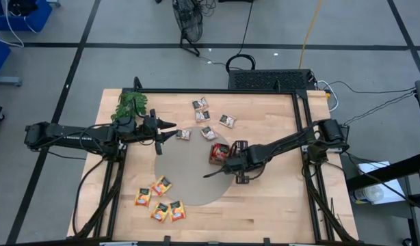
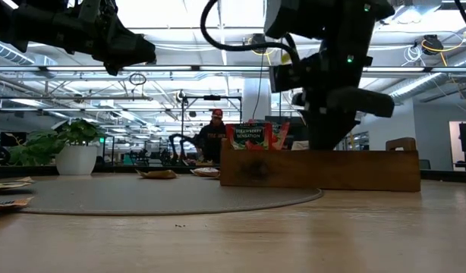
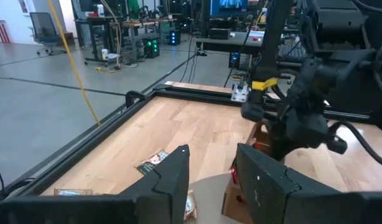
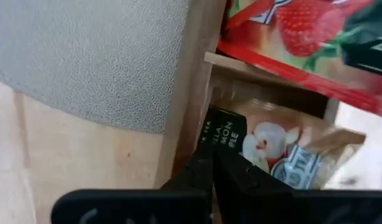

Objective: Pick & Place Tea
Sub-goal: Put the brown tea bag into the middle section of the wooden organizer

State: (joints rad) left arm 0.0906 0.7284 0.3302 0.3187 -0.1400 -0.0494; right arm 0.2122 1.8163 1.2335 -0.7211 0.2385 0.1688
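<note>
A long brown wooden tray [image 2: 369, 173] stands on the round grey mat [image 1: 186, 178]. Red sachets [image 2: 252, 136] stand upright in one of its compartments [image 4: 284, 37]. My right gripper [image 4: 211, 163] reaches down into the tray [image 1: 227, 158], shut on a grey-white sachet [image 4: 272, 149] in the compartment beside the red ones. My left gripper [image 1: 170, 126] hovers open above the table's left middle [image 3: 213, 177], near loose grey-white sachets [image 1: 206, 116] lying flat on the far part of the table. Several orange-yellow sachets [image 1: 161, 199] lie near the near-left edge. My right gripper pinches the grey-white sachet between its two fingertips at the dark printed edge [image 4: 223, 134], coming from above and pointing down into the tray. The sachet sits inside the compartment against the tray's wooden wall [image 4: 191, 93], tilted; its lower part is hidden by the tray.
A green leafy sprig [image 1: 131, 104] lies at the far-left corner of the table and shows as a plant [image 2: 73, 148] in the low view. A black frame edges the table [image 1: 302, 123]. A person [image 2: 214, 133] sits far behind in the room.
</note>
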